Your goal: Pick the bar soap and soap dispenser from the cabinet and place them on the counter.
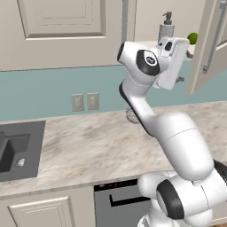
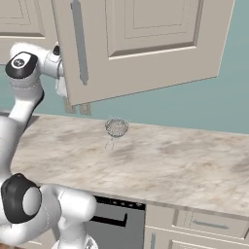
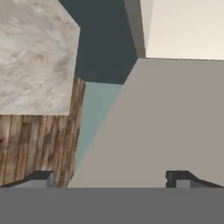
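I am holding my claw spread wide, pinching nothing, up by the open cabinet just in front of the dispenser. The dispenser is standing upright on the shelf, a lime near it; the bar soap I cannot make out. I should be levelling the hand, centring the bottle between my fingers, staying clear of the door, then carrying it down to the counter.
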